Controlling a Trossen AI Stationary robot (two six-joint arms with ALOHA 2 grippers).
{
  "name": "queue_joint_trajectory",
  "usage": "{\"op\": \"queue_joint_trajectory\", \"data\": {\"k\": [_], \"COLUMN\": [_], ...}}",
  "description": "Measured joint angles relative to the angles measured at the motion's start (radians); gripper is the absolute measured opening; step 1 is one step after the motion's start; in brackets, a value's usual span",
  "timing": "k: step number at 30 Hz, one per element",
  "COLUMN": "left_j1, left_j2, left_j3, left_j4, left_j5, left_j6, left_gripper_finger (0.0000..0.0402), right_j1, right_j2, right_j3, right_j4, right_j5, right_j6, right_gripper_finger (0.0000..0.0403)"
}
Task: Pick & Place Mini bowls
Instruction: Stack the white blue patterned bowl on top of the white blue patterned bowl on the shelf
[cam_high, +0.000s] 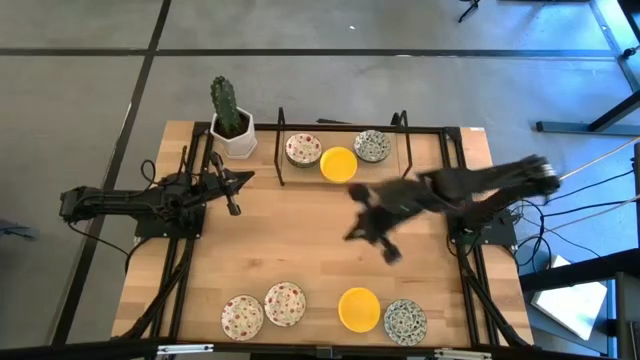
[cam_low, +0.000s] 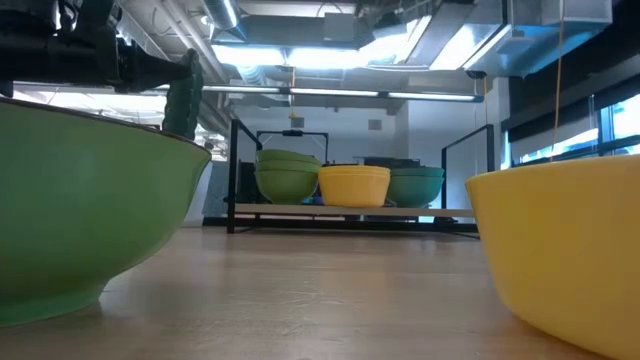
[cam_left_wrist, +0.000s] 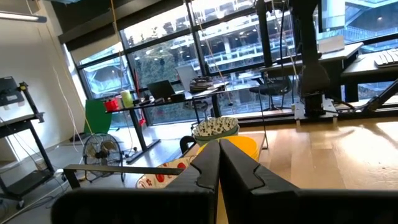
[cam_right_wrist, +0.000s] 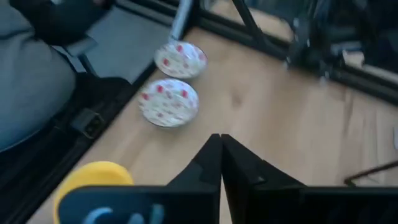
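Observation:
Three stacks of mini bowls sit on the black rack (cam_high: 281, 150) at the table's far side: red floral (cam_high: 303, 149), yellow (cam_high: 338, 163), blue-green (cam_high: 372, 146). Several more rest on the wood along the near edge: two red floral (cam_high: 242, 316) (cam_high: 285, 303), a yellow (cam_high: 359, 308) and a blue-green (cam_high: 405, 320). My right gripper (cam_right_wrist: 219, 146) hangs shut and empty above the table's middle (cam_high: 368, 232), blurred. It faces the two red floral bowls (cam_right_wrist: 170, 102) (cam_right_wrist: 181, 60). At the left, my left gripper (cam_high: 248, 178) (cam_left_wrist: 219, 155) is shut and empty.
A cactus in a white pot (cam_high: 231, 128) stands at the far left corner beside the rack. Bare wood lies between the rack and the near row of bowls. In the low view, a green-sided bowl (cam_low: 80, 210) and a yellow bowl (cam_low: 570, 250) fill the foreground.

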Motion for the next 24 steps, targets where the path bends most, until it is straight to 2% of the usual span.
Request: {"op": "queue_joint_trajectory", "data": {"k": [3, 7, 11, 15, 19, 24], "left_j1": [0.0, 0.0, 0.0, 0.0, 0.0, 0.0], "left_j2": [0.0, 0.0, 0.0, 0.0, 0.0, 0.0], "left_j3": [0.0, 0.0, 0.0, 0.0, 0.0, 0.0], "left_j4": [0.0, 0.0, 0.001, 0.002, 0.003, 0.007], "left_j5": [0.0, 0.0, 0.0, 0.0, -0.003, -0.004], "left_j6": [0.0, -0.005, -0.008, -0.008, -0.007, -0.007], "left_gripper_finger": [0.0004, 0.0004, 0.0004, 0.0004, 0.0004, 0.0004], "right_j1": [0.089, 0.159, 0.179, 0.16, 0.121, 0.067], "right_j2": [-0.143, -0.322, -0.455, -0.538, -0.596, -0.672], "right_j3": [-0.182, -0.466, -0.745, -0.959, -1.092, -1.13], "right_j4": [0.126, 0.302, 0.593, 0.876, 1.056, 1.058], "right_j5": [0.06, 0.088, 0.158, 0.169, 0.168, 0.168], "right_j6": [0.016, 0.021, 0.01, -0.036, -0.035, 0.021], "right_gripper_finger": [0.0016, 0.0017, 0.0012, 0.0004, 0.0009, 0.0011]}}
